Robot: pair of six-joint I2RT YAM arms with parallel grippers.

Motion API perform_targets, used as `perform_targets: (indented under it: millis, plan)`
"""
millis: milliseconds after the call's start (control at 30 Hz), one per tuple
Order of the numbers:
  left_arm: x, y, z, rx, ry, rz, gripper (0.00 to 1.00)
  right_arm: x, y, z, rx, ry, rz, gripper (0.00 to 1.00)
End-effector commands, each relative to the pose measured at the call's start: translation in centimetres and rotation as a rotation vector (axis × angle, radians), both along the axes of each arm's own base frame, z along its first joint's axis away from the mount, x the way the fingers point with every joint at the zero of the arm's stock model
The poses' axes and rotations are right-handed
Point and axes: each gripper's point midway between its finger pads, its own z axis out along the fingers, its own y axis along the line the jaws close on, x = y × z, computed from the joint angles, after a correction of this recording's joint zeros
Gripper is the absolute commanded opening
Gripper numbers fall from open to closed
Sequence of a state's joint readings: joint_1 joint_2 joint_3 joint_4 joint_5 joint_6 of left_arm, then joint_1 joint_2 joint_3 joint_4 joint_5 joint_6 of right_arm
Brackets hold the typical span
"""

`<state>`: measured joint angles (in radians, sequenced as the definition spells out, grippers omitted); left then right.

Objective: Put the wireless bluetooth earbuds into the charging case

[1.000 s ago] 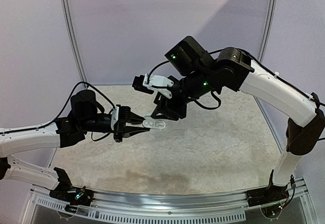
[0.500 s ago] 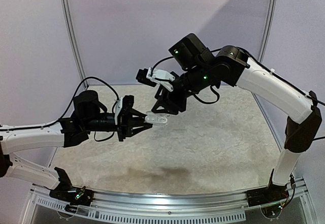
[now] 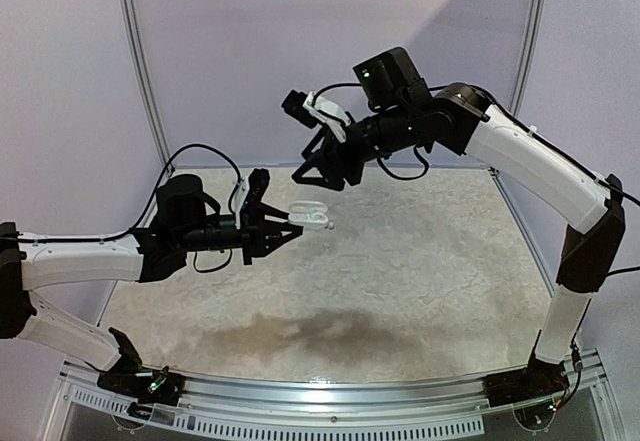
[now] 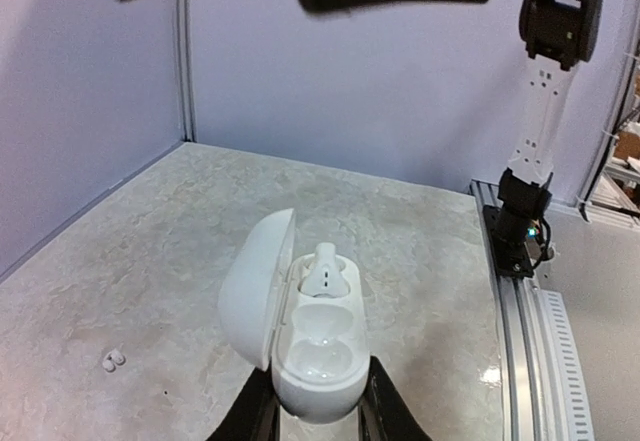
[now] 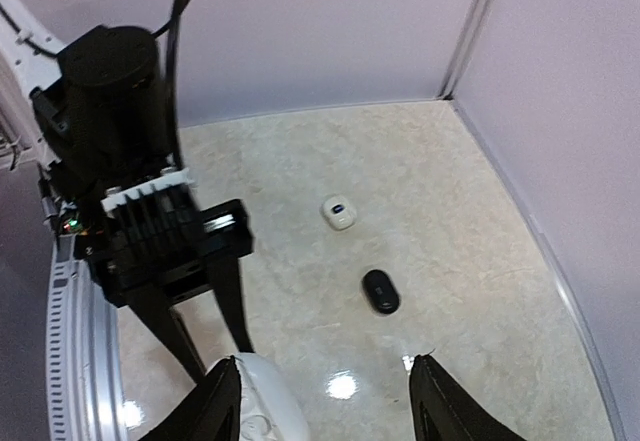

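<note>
Left gripper [image 3: 287,232] clamped on the base of the open white charging case [image 4: 315,361], held above the surface [image 4: 150,261]. One white earbud [image 4: 325,271] sits in its far well. Right gripper [image 3: 318,176] hovers above the case, fingers spread, released. Two loose white pieces and one black piece lie on the surface.

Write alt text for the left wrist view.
A white charging case is pinched in the left gripper, lid open, one white earbud seated in its far slot and the near slot empty. One tiny white piece lies on the table.
</note>
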<state>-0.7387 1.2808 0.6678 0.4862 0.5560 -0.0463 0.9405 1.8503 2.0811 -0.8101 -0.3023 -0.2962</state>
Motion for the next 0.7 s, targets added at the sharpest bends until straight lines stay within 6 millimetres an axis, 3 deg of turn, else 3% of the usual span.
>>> perform_targets:
  millis: [0, 67, 133, 267, 533, 667]
  plan:
    - [2.8, 0.8, 1.7, -0.057, 0.012, 0.090, 0.00, 7.2, -2.5, 2.8, 0.185, 0.043, -0.262, 0.59]
    - [3.6, 1.3, 1.6, -0.055, 0.018, 0.122, 0.00, 11.5, -5.0, 1.6, 0.205, 0.082, -0.438, 0.59]
    - [4.3, 1.9, 1.3, -0.049, 0.020, 0.150, 0.00, 15.1, -6.4, -0.9, 0.208, 0.151, -0.599, 0.58]
    - [5.6, 3.2, 0.9, -0.035, 0.022, 0.207, 0.00, 19.5, -7.2, -6.5, 0.143, 0.195, -0.792, 0.57]
    - [6.8, 5.3, 0.3, -0.022, 0.021, 0.270, 0.00, 24.2, -5.7, -18.3, -0.001, 0.288, -0.956, 0.54]
    - [7.2, 5.7, 0.2, -0.023, 0.019, 0.281, 0.00, 25.2, -4.8, -23.3, -0.037, 0.316, -0.969, 0.63]
